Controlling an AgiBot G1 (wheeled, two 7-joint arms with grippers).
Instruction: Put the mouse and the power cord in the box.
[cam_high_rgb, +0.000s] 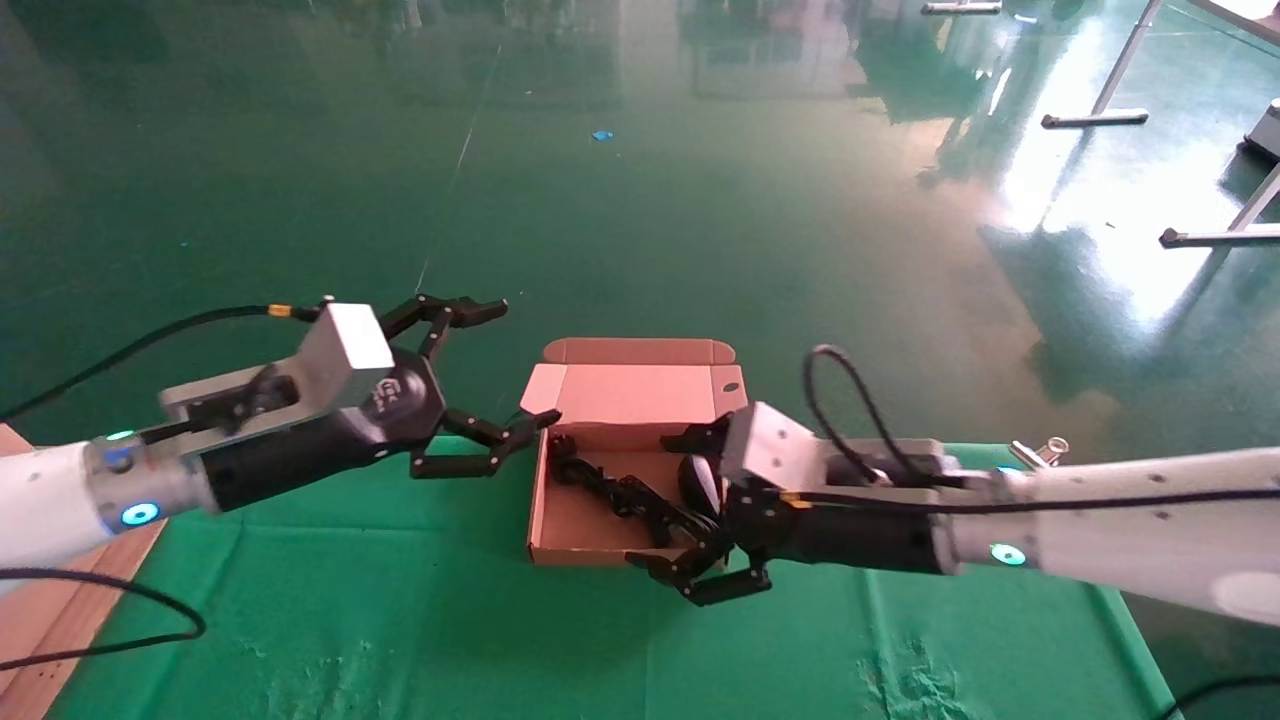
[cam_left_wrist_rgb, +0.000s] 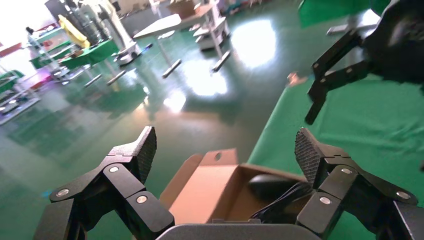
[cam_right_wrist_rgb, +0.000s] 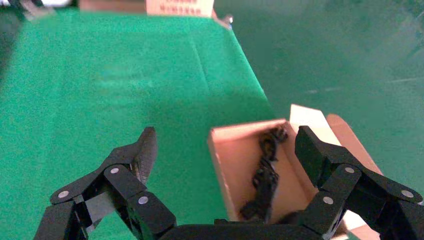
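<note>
mouse and power cord lie inside box.

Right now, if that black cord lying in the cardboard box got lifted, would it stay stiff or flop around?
Probably floppy: the power cord lies in loose kinks along the box floor. Its chunky ends would likely dangle and swing. It looks unlikely to roll.

One box, one mouse, one power cord
</note>
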